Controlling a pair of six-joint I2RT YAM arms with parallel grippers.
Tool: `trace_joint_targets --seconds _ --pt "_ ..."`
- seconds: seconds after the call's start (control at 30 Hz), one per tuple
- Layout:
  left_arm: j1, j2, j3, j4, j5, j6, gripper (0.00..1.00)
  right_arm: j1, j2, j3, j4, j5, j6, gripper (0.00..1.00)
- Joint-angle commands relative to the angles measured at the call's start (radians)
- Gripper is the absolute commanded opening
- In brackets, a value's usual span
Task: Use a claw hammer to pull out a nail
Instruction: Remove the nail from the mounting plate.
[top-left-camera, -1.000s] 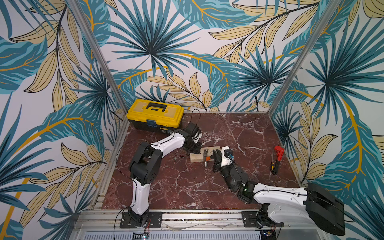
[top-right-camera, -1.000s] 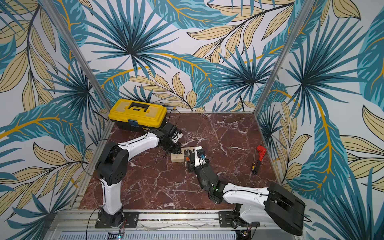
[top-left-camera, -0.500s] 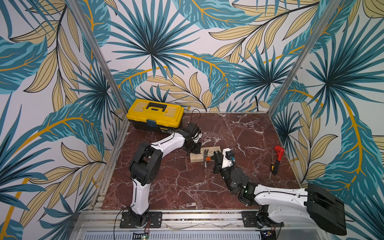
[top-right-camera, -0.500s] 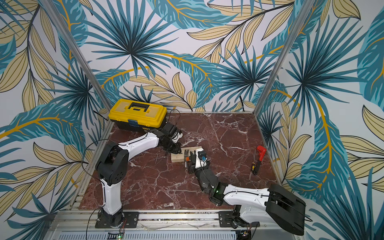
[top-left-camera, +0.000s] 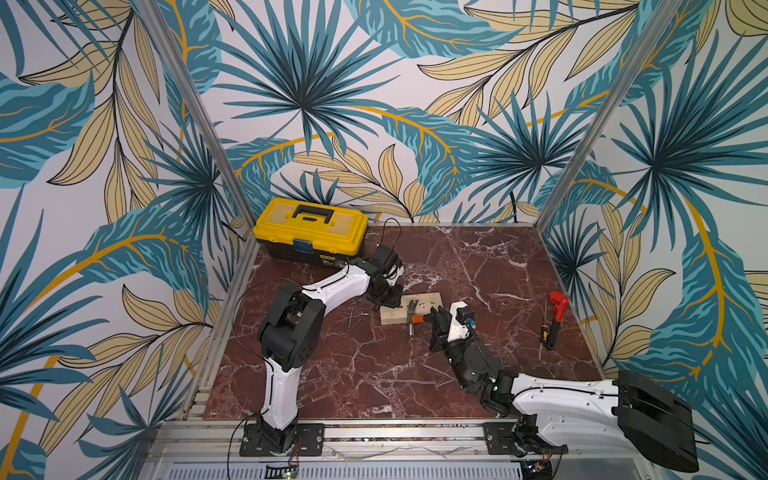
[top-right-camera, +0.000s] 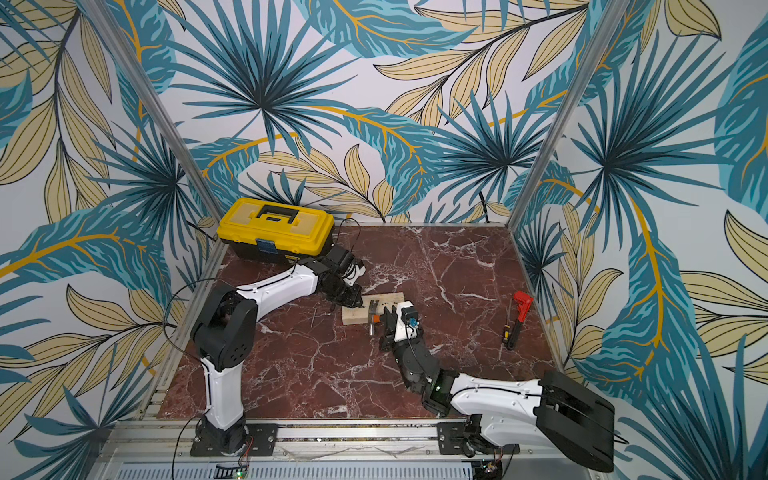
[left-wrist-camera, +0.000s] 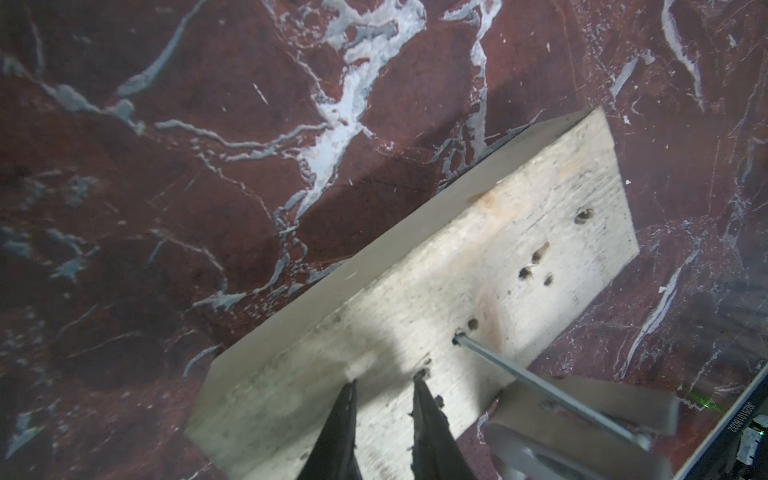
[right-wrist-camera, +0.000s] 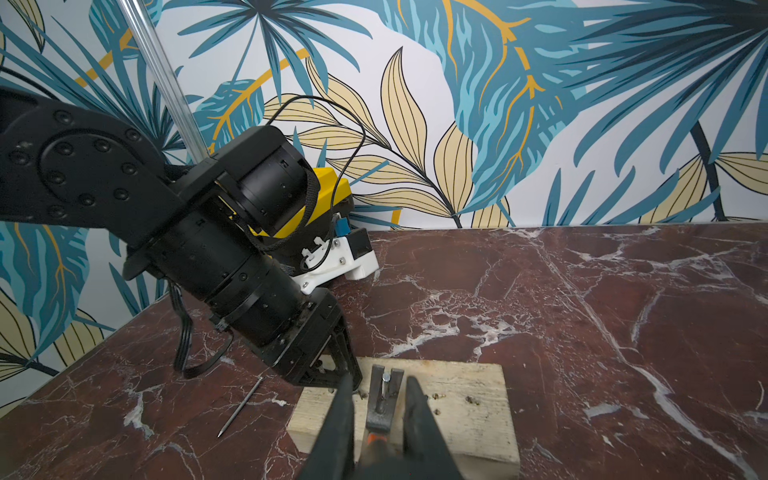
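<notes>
Claw hammer (right-wrist-camera: 380, 415) is held in the right gripper (right-wrist-camera: 378, 390), whose two dark fingers are clamped on the orange shaft just behind the silver head. The head juts past the fingertips over the wooden block (right-wrist-camera: 465, 415). Its forked claw lies on the block's top face, and the head of the nail (right-wrist-camera: 386, 377) is caught in the fork. In the left wrist view the nail (left-wrist-camera: 519, 376) leans steeply, with its tip in a hole in the block (left-wrist-camera: 415, 311) and its shaft running back to blurred grey metal.

Just beside the claw, the left gripper (left-wrist-camera: 385, 380) has its fingertips down on the block near one end. A narrow gap shows between the fingers, with nothing in it.

In a top view the claw hammer (top-left-camera: 412, 311) lies across the block's near edge, between the two arms. A loose nail (right-wrist-camera: 241, 407) lies on the marble table (top-left-camera: 478, 257) on the left arm's side of the block. A yellow toolbox (top-left-camera: 309, 232) stands in the back corner behind the left arm. A red-headed tool (top-left-camera: 557, 301) and a small screwdriver (top-left-camera: 544, 332) lie close together, near the right wall
</notes>
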Motion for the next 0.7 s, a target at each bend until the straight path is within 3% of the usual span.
trace_joint_targets --seconds 0.0,0.67 --pt "-0.036 0.263 -0.186 -0.220 -0.080 -0.017 0.25 0.014 0.038 -0.079 -0.267 0.045 -0.025 0.00" --pt "-0.042 0.266 -0.186 -0.220 -0.068 -0.021 0.25 0.073 -0.041 -0.140 -0.242 0.148 0.003 0.00"
